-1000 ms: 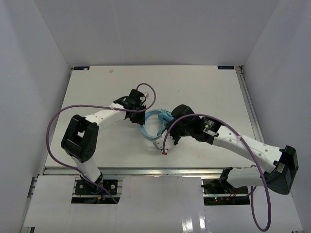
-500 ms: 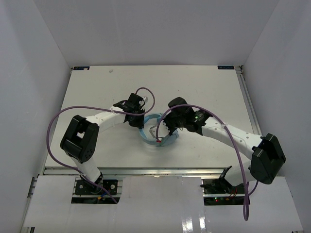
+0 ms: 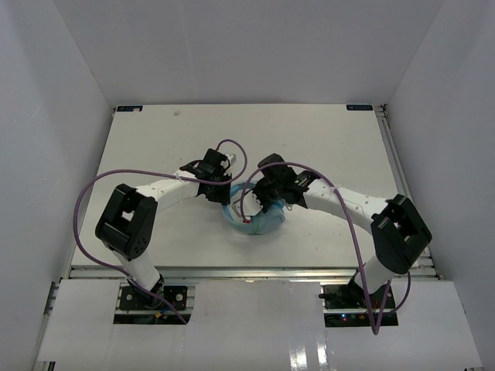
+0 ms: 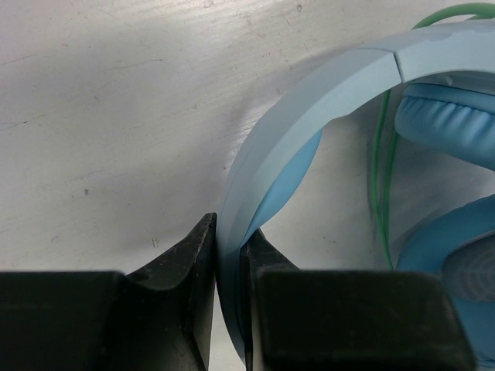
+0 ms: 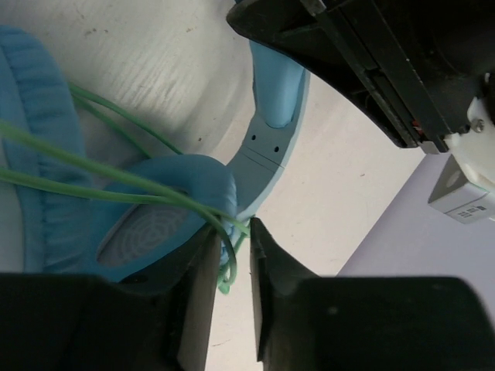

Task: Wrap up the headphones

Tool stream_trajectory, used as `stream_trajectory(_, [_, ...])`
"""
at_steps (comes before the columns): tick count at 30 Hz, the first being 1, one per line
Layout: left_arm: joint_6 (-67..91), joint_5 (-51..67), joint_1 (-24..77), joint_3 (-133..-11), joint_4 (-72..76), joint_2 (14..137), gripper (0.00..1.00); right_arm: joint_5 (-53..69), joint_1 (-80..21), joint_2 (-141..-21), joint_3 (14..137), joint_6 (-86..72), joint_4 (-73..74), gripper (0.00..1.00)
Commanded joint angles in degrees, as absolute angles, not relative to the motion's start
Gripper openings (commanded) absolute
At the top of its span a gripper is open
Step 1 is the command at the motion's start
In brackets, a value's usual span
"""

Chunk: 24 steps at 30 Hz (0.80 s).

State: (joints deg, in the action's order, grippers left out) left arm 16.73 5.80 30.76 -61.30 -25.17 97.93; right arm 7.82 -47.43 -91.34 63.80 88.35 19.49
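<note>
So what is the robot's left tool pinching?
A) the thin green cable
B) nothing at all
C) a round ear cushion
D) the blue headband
D: in the left wrist view the left tool is shut on the light blue headband, while the green cable hangs free beside it.

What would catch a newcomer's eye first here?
The light blue headphones lie mid-way across the table, with both arms converged on them. The left gripper is clamped on the headband. The pale-green cable runs between the narrow jaws of the right gripper; whether it is pinched is unclear.
</note>
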Motion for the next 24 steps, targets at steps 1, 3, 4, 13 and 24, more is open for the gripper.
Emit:
stream_trajectory(1, [17.0, 9.7, 30.8, -61.5, -22.2, 93.9, 0.0, 8.2, -46.1, -90.0, 65.7, 88.4, 16.0, 0.31])
stream_trajectory(3, [17.0, 9.6, 30.8, -61.4, -22.2, 93.9, 0.0, 8.8, -45.5, -89.0, 65.6, 87.8, 15.8, 0.33])
stream_trajectory(4, [17.0, 9.6, 30.8, -61.4, -22.2, 94.0, 0.0, 9.1, -45.2, -88.6, 65.6, 87.3, 15.9, 0.34])
stream_trajectory(13, [17.5, 9.0, 30.8, -61.9, -22.4, 93.3, 0.0, 15.9, -42.6, -83.6, 67.5, 80.8, 18.0, 0.47])
stream_trajectory(24, [19.8, 7.2, 30.6, -63.8, -23.5, 91.4, 0.67, 28.3, -31.5, -70.2, 68.5, 51.8, 18.1, 0.92])
